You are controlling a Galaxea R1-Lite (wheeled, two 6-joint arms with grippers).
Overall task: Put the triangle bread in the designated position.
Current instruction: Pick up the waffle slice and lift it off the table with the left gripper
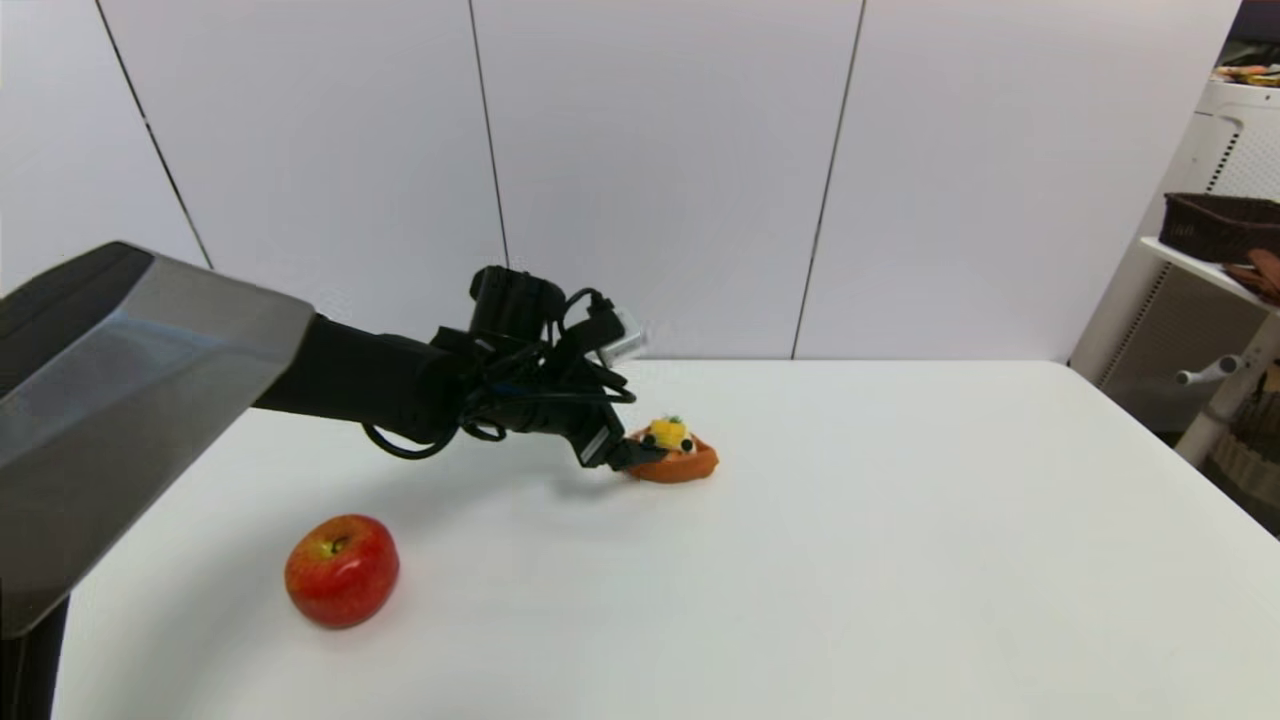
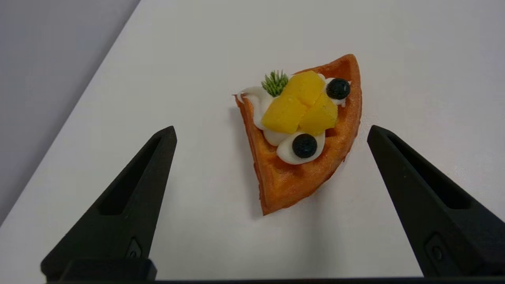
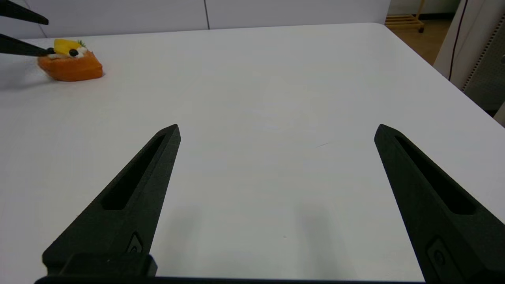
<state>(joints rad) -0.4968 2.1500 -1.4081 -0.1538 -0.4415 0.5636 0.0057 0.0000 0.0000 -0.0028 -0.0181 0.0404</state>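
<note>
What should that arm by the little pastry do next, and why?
Probably lower a little and close. The left gripper is open, its fingers on either side of the triangle bread, which lies flat on the table, not yet gripped. The right gripper waits open, off to the side.

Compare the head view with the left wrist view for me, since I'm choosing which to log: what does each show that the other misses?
Only the head view shows the red-yellow apple near the table's front left, the left arm reaching in, and shelving at the far right. Only the left wrist view shows the left pincer open, fingers apart on either side of the triangle bread, touching nothing, plus its toppings in detail. Both show the bread lying on the white table.
</note>
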